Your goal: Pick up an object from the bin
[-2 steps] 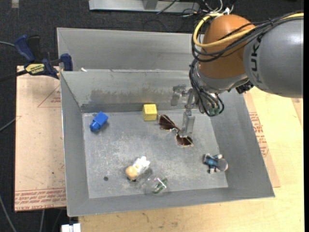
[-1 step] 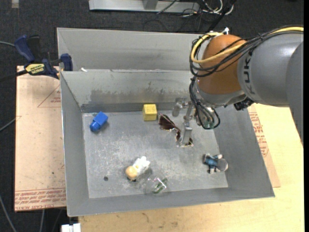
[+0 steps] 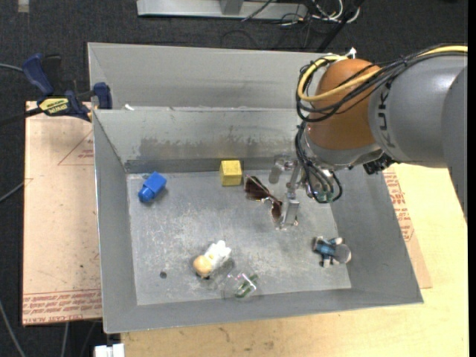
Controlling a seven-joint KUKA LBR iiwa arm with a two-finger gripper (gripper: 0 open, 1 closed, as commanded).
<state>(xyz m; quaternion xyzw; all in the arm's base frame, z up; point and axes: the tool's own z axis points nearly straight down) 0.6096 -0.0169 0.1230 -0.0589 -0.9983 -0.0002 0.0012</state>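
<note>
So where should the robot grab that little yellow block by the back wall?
Probably by its two side faces, left and right in the view, coming straight down from above. The yellow block sits flat with square, even sides, and bare floor shows on both those sides. The bin's back wall is close behind it, so a front-to-back grip looks tighter.

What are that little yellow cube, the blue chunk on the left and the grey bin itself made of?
The small matte yellow cube looks like painted wood or foam: flat, dull faces, no shine. The chunky blue block seems moulded plastic, smooth with even colour. The grey bin is sheet metal, brushed and scuffed, with pale scratches across its floor.
</note>
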